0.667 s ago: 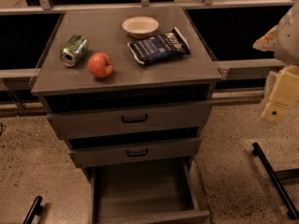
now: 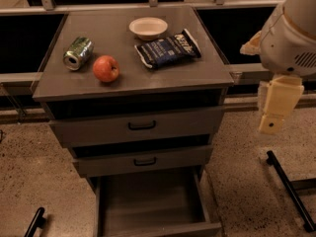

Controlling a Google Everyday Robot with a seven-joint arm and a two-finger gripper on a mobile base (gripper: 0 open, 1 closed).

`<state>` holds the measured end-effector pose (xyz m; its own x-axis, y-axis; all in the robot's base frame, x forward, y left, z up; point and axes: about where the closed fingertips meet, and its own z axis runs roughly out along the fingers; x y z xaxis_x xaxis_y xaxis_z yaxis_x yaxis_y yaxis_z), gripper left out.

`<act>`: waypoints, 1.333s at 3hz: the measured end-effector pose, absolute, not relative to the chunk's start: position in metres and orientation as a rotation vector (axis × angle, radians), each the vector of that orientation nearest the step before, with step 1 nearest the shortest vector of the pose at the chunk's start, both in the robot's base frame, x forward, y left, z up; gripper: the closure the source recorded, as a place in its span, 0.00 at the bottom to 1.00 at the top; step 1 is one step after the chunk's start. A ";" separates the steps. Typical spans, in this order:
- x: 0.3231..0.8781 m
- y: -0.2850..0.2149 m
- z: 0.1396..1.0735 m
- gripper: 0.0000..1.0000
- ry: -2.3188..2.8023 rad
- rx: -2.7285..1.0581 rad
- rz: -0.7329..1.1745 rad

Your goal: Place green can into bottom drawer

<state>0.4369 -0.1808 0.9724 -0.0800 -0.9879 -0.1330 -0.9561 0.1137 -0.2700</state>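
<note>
The green can (image 2: 78, 53) lies on its side at the left of the cabinet top (image 2: 197, 75), its silver end facing forward. The bottom drawer (image 2: 150, 201) is pulled open below the two upper drawers, and its grey inside holds nothing. My gripper (image 2: 272, 113) hangs at the right edge of the view, beside the cabinet's right side and above the level of its top. It is far from the can and holds nothing that I can see.
A red apple (image 2: 105, 68) sits just right of the can. A white bowl (image 2: 148, 27) and a dark blue chip bag (image 2: 168, 48) lie further right on the top. The two upper drawers (image 2: 140, 126) are shut. Black bars (image 2: 289, 189) lie on the floor at the right.
My arm has moved a little to the left, further into view. The can, apple and drawers have not moved.
</note>
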 end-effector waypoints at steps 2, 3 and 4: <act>0.398 -0.107 0.949 0.00 1.683 -2.283 -0.337; 0.395 -0.101 0.960 0.00 1.661 -2.289 -0.369; 0.429 -0.073 0.966 0.00 1.472 -2.386 -0.448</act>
<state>0.4294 -0.0726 0.9657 0.4257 -0.8987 0.1051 -0.8047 -0.4292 -0.4102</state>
